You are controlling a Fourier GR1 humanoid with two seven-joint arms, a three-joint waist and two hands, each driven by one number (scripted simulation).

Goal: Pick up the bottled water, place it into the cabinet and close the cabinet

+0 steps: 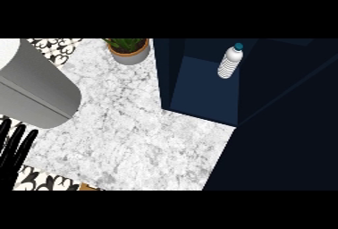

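Head view. Left hand (pixel 14 150) shows at the lower left edge, fingers straight and pointing up, released, holding nothing, resting over the edge of the marble counter (pixel 138 134); a grey container (pixel 33 85) fills the upper left. Right hand does not show. Bottled water (pixel 230 61) stands well apart from the left hand, far up and to its right, inside the dark blue cabinet (pixel 198 85), on the lighter blue shelf floor, white ribbed body with a teal cap, leaning slightly in this view. Cabinet door (pixel 284 134) appears as a large dark panel at right, not closed over the bottle. A potted plant (pixel 128 49) sits on the counter above the hand, just left of the cabinet.
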